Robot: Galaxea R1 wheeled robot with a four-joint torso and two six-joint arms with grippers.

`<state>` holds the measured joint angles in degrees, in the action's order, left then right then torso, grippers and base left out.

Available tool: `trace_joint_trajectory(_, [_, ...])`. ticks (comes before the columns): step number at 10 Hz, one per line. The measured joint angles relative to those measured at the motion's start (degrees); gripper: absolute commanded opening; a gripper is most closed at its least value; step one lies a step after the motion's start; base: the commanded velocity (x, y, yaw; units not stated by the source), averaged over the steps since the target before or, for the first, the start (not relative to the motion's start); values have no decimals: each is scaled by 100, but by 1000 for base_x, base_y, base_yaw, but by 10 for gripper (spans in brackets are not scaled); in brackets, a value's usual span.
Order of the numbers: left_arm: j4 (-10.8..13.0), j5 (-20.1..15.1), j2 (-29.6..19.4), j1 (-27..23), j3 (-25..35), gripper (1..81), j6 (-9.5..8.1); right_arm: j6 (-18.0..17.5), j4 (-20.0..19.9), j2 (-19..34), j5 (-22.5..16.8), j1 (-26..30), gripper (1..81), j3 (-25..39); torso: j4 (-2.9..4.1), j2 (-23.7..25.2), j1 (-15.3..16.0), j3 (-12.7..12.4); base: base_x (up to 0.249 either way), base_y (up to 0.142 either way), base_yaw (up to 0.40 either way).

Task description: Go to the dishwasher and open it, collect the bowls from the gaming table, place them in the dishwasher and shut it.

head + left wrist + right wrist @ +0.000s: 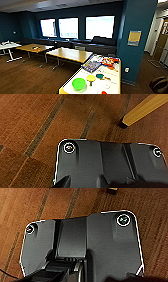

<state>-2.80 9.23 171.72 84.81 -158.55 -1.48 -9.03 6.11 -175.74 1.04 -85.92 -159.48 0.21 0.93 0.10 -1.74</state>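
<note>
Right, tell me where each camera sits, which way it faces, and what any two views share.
Head view: high on the robot, facing forward and down over the gaming table with the lime-green bowl; none of the robot's body visible.
Left wrist view: on the left arm, facing down at the wooden floor and a yellow leg; dark wrist plate.
Right wrist view: on the right arm, facing down; its plate.
Shared: the wooden floor.

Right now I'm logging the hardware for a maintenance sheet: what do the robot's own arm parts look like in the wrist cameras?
Both wrist views show a wide dark grey plate with rounded corners and a pale outline, the left and the right. Round, light-ringed fittings sit at the corners. On the right plate a darker raised bar runs down the middle, and a thin dark cable shows at the edge.
</note>
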Motion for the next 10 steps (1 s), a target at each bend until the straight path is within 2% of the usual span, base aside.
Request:
trace_joint_trajectory(3, [0, 5, 1, -2, 0, 811, -1, 0, 0, 2, 0, 1, 811, 0, 0, 0, -2, 0, 121, 141, 0])
trace_joint_trajectory(10, [0, 0, 15, -17, 6, 811, -1, 0, 0, -12, 4, 6, 811, 0, 0, 0, 2, 0, 73, 207, 0])
